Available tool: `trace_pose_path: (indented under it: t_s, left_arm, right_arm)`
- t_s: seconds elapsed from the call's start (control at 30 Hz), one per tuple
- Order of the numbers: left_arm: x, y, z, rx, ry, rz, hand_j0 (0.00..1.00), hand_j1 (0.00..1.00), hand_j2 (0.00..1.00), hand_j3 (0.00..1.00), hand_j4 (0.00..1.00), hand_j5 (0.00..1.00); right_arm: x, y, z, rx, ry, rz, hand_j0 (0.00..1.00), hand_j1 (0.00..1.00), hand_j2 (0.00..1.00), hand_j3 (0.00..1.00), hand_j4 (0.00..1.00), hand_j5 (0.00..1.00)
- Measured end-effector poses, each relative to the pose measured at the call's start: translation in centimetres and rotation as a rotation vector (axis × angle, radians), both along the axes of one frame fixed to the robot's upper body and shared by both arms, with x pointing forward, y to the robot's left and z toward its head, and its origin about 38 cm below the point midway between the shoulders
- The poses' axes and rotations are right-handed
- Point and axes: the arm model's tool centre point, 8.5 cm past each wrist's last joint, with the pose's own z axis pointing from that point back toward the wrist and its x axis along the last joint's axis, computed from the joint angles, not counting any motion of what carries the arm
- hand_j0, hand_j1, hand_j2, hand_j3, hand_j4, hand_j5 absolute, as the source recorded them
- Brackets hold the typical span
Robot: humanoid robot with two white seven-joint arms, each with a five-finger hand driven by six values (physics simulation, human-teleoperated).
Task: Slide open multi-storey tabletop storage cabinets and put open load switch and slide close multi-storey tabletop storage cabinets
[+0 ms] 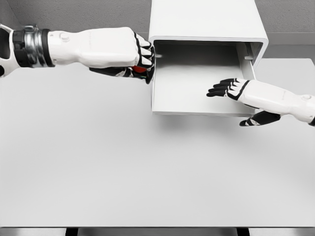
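- Left hand (129, 54): fingers curled tight round one small red thing (140, 69), surely the switch; only a sliver of red shows between the black fingertips, so its long axis and the way it points cannot be told.
- The closed fist sits just beside the drawer's left wall, at its upper corner, outside the tray.
- Right hand (239, 90): fingers straight and together, holding nothing, pointing left over the drawer's right side; the thumb hangs below the front lip.
- One drawer (197, 107) is pulled out toward the camera, its long side running left to right, its floor bare apart from the right fingers above it.
- One white cabinet (206, 19) stands behind the drawer, on one white table (123, 162).
- Two arms: each reaches the drawer from its own side.
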Motion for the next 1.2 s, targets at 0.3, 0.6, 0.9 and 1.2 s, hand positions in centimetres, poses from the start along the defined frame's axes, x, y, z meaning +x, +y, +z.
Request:
trace_pose_path:
  t_s: [0.3,0.6,0.9,1.2]
  left_arm:
    - [-0.1,-3.0,-0.3,-0.01,0.008,-0.065,0.4,0.4,0.4,0.4,0.4,0.4]
    - [0.7,-6.0,-1.1,-0.01,0.019,-0.099,0.4,0.4,0.4,0.4,0.4,0.4]
    - [2.4,-8.1,-1.9,-0.006,0.036,-0.089,0.4,0.4,0.4,0.4,0.4,0.4]
    - [3.5,-9.7,-2.8,0.009,0.053,-0.082,0.4,0.4,0.4,0.4,0.4,0.4]
  right_arm:
    - [-0.3,-1.0,0.7,0.024,0.021,-0.005,1.0,1.0,1.0,1.0,1.0,1.0]
    - [-0.6,-1.0,0.1,0.028,0.039,-0.005,1.0,1.0,1.0,1.0,1.0,1.0]
    - [-0.6,-1.0,0.1,0.029,0.038,-0.007,1.0,1.0,1.0,1.0,1.0,1.0]
    - [-0.6,-1.0,0.1,0.032,0.038,-0.007,1.0,1.0,1.0,1.0,1.0,1.0]
